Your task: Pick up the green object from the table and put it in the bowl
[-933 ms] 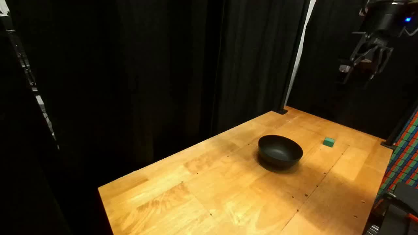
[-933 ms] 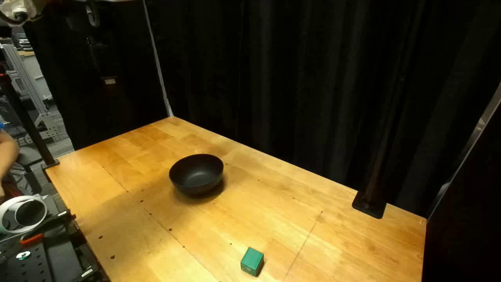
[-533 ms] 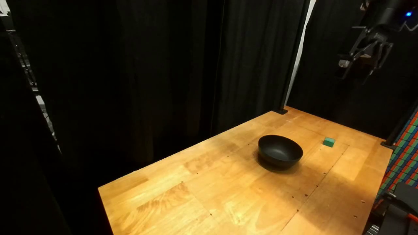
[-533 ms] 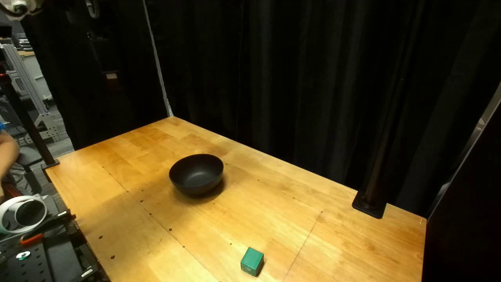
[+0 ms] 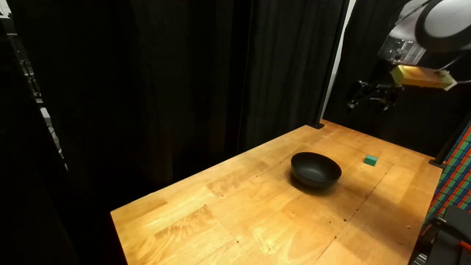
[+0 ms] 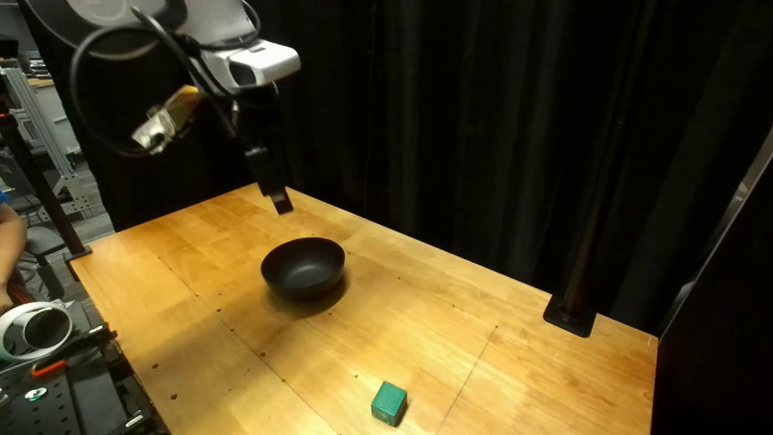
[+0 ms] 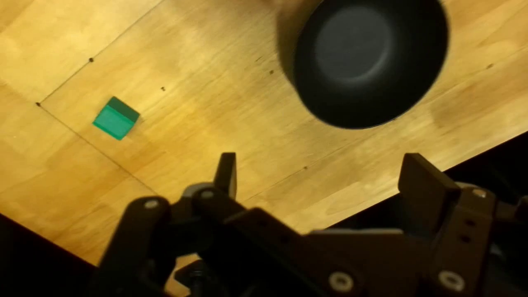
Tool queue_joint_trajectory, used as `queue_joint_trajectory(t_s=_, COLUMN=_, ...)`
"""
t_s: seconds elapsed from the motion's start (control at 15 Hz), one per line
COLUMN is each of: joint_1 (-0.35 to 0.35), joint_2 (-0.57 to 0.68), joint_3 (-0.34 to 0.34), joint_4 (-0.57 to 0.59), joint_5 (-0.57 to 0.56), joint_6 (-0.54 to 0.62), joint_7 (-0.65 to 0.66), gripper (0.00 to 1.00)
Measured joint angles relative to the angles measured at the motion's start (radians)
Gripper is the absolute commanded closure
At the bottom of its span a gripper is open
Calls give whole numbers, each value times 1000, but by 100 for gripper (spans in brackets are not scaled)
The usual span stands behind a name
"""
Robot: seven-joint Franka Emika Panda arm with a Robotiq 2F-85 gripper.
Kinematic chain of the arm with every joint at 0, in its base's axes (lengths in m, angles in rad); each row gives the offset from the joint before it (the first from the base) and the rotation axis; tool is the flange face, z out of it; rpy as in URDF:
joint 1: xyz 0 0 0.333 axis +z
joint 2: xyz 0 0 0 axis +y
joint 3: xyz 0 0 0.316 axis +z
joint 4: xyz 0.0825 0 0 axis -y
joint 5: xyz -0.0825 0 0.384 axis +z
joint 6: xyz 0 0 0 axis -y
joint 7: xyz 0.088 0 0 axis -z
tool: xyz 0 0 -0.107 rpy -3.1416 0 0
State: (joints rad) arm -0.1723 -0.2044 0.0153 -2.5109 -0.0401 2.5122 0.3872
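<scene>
Wrist view: we see the gripper (image 7: 319, 154) spread wide, green object (image 7: 115, 120) and bowl (image 7: 414, 66) apart; only in an exterior view, someone's arm (image 6: 9, 243).

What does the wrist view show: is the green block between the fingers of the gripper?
No: in that picture the green block lies on the table, to the left of the gap in the open gripper.

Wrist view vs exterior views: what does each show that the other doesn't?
Only the wrist view: distinct screw heads on the tool, and a clear look at the gap between its pads.
Only the exterior views: both show the robot arm, black posts and the whole bowl; in an exterior view, a person's arm.
Shared: the table, the block on it apart from the bowl, part of the tool.
</scene>
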Motion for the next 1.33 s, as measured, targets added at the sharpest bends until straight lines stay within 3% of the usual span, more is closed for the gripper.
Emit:
queue_joint_trajectory(t_s=0.2, joint_1=-82, joint_2=185, joint_3=-58, joint_4=50, joint_5=-139, joint_6=126, joint_7=134, gripper=0)
queue_joint_trajectory(t_s=0.47, joint_1=-93, joint_2=395, joint_3=-193, joint_4=171, joint_5=-184, joint_6=165, joint_7=271, gripper=0)
queue_joint_trajectory(t_s=0.8, joint_1=-57, joint_2=599, joint_3=-303, joint_4=294, joint_5=-86, joint_6=159, joint_7=412, gripper=0)
queue_joint_trajectory(t_s=1.07, joint_1=-44, joint_2=718, joint_3=-322, joint_4=363, joint_5=36, joint_6=126, joint_7=475, gripper=0)
queue_joint_trajectory(t_s=1.13, joint_1=-44, joint_2=740, joint_3=-322, joint_4=377, joint_5=61, joint_6=120, joint_7=480, gripper=25)
queue_joint_trajectory(t_s=1.2, joint_1=-44, joint_2=759, joint_3=-322, joint_4=390, joint_5=82, joint_6=112, joint_7=484, gripper=26)
queue_joint_trajectory(t_s=1.33, joint_1=-45, joint_2=792, joint_3=-323, joint_4=413, joint_5=115, joint_6=99, joint_7=488, gripper=42)
